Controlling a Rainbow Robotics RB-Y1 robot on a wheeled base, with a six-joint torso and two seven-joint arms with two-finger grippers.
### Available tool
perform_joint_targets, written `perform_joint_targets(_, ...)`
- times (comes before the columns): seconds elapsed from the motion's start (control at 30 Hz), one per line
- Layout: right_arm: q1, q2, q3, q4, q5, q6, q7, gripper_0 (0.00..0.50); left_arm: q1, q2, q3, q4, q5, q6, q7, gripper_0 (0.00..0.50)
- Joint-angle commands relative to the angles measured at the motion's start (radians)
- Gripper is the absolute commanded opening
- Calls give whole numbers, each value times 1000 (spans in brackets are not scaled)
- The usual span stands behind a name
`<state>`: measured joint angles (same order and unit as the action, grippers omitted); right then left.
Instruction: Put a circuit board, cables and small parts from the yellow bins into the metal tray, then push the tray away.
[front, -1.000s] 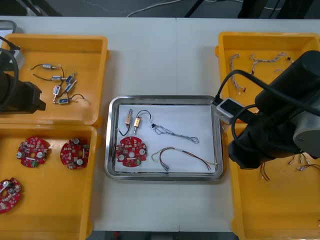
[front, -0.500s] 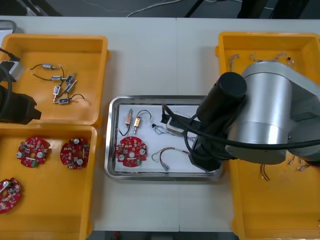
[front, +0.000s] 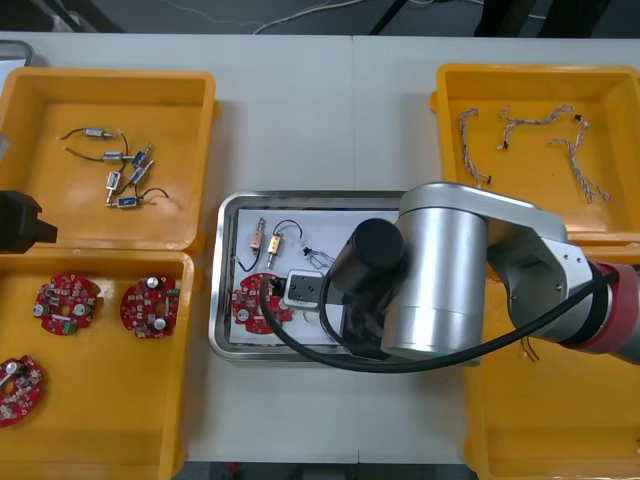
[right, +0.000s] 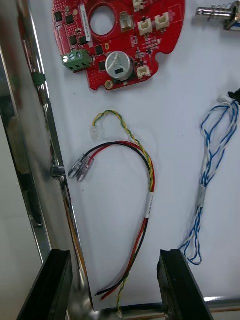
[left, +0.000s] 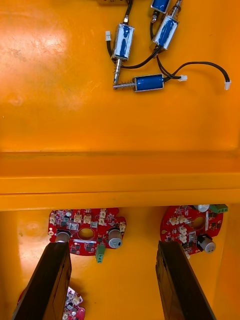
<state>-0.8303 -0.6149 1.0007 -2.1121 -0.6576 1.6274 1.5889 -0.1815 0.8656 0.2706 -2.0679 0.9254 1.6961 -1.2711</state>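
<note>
Moved: the right arm (front: 450, 270) has swung in from the right-hand bins and now lies across the metal tray (front: 228, 300). The left arm (front: 20, 222) has drawn back to the left edge.
Tray: centre of the front view, white inside, between the yellow bins (front: 60, 90).
Contents: one circuit board (front: 258, 303) at the tray's lower left, two small metal parts (front: 265, 240) above it, one blue and white cable (right: 210, 165) and one red and yellow cable (right: 145, 200).
Right: the right gripper (right: 115, 260) is over the tray's white floor beside its rim — fingers spread, nothing gripped, the red and yellow cable lying between them.
Writing: a white sleeve (right: 149, 202) on that cable, print too small to read.
Left: the left gripper (left: 112, 250) is over the lower-left bin — fingers apart and empty.
Count: four bins, with three spare boards (front: 150, 306) in the lower-left one.
</note>
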Motion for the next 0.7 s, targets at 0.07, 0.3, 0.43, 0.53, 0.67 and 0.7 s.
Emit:
perform_joint_targets(0.07, -63, 80, 96, 24, 52, -11, 3, 500, 14, 39, 18, -27, -10, -1, -25, 500)
perform_joint_targets(0.3, -63, 118, 153, 30, 88, -11, -4, 500, 14, 35, 19, -29, -14, -1, -27, 500)
perform_joint_targets(0.43, -58, 127, 185, 37, 99, -11, -10, 500, 14, 35, 19, -29, -14, -1, -27, 500)
perform_joint_targets(0.53, -47, 129, 205, 37, 124, -20, -15, 500, 14, 35, 19, -29, -14, -1, -27, 500)
perform_joint_targets(0.67, -20, 132, 223, 43, 159, -37, -17, 500, 14, 35, 19, -29, -14, -1, -27, 500)
perform_joint_targets(0.7, -15, 133, 228, 50, 165, -40, -17, 500, 14, 35, 19, -29, -14, -1, -27, 500)
